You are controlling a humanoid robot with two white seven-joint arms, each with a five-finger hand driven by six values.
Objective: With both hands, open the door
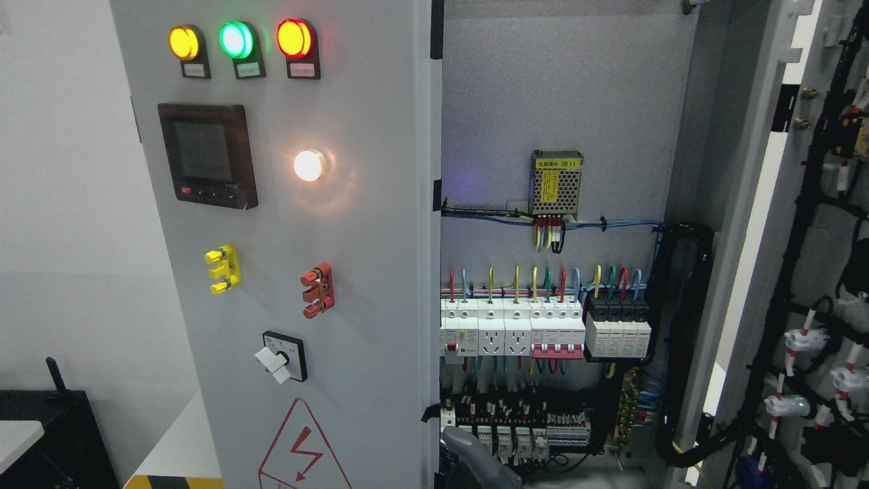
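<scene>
Head view shows the left door (299,272) filling the left half of the frame and the right door (815,272) swung open at the right edge, baring breakers (536,326) at centre. One grey hand (475,458) shows at bottom centre; whether it grips anything cannot be told.

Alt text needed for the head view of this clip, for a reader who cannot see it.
An electrical cabinet stands open, showing wired breakers and a power supply. The left door carries four lit lamps, a meter and a rotary switch. A grey robot part shows at the bottom edge.
</scene>
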